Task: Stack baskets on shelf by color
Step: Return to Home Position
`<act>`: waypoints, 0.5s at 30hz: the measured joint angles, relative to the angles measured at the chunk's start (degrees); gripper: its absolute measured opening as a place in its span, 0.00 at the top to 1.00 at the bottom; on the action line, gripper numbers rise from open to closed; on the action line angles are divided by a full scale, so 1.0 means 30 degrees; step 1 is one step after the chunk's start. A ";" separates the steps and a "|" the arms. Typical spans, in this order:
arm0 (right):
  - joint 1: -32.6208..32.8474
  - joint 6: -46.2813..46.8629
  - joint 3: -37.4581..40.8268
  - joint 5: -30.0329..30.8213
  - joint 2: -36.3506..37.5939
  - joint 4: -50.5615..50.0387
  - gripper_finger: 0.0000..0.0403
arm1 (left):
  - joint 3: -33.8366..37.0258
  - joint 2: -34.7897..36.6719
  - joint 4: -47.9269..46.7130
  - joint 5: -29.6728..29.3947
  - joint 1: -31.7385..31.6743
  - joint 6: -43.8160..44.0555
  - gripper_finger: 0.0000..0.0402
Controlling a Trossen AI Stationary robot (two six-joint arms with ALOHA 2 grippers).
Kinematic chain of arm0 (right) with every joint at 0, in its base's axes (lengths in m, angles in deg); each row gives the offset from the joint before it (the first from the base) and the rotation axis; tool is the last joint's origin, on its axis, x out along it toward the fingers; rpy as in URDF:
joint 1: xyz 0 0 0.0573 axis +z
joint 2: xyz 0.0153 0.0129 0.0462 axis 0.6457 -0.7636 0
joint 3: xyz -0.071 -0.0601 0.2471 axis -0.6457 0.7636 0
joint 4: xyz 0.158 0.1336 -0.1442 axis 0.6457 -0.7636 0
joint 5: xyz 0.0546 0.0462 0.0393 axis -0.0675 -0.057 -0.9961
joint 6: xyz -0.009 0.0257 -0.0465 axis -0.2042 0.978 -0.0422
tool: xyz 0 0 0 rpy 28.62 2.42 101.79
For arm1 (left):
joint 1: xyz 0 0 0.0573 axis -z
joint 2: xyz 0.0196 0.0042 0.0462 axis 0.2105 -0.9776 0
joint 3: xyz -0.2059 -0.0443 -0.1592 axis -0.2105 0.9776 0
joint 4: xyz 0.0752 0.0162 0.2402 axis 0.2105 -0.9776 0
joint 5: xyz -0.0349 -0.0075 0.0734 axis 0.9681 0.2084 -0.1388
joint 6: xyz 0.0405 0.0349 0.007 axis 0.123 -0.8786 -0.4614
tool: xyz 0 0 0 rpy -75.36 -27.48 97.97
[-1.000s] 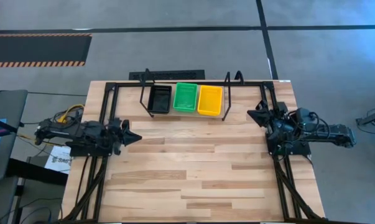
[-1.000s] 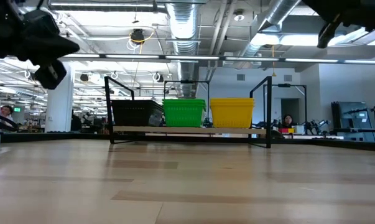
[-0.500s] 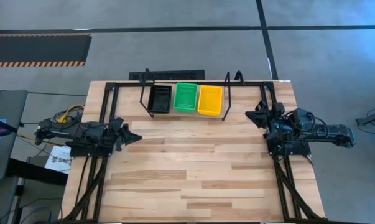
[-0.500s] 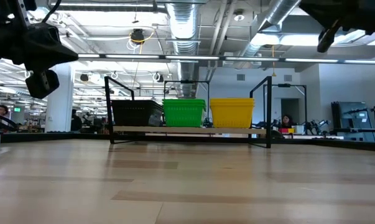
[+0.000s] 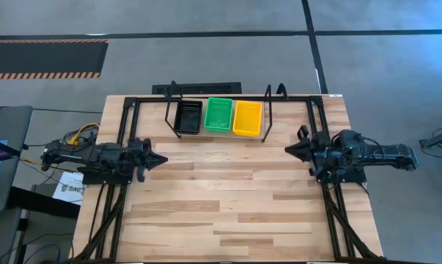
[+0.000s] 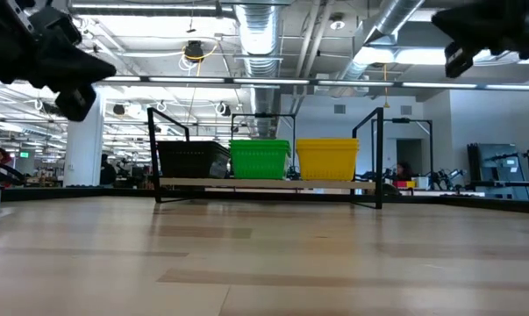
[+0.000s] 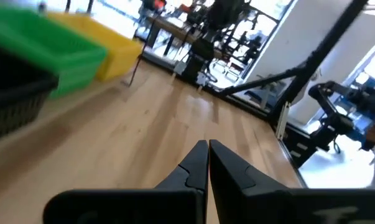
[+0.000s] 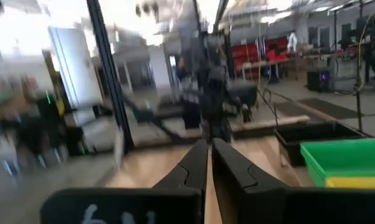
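On the shelf [image 6: 264,183], along the far edge of the worktop [image 5: 228,213], in one row between the upright end loops: black baskets [image 5: 188,116], green baskets [image 5: 219,115], yellow baskets [image 5: 248,117]. Green touching yellow; black just beside green. Number per colour not readable from above or from table height.

Well apart from the shelf, at the worktop's left side: left pincer [image 5: 160,159], fingers pressed together, nothing between them, raised off the wood, pointing inward across the boards.

At the worktop's right side: right pincer [image 5: 288,150], fingers slightly parted and empty, raised, pointing inward toward the left one.
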 joint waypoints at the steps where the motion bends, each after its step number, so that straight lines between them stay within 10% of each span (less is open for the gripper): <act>1: 0.0138 -0.0747 0.0000 0.0024 0.0000 -0.0576 0.89 | 0.0000 0.0000 0.0272 0.0051 0.0000 -0.0648 1.00; 15: 0.0838 -0.4438 0.1128 0.0039 0.0389 -0.0901 0.89 | 0.0000 0.0000 0.2018 0.1350 0.0000 -0.4885 1.00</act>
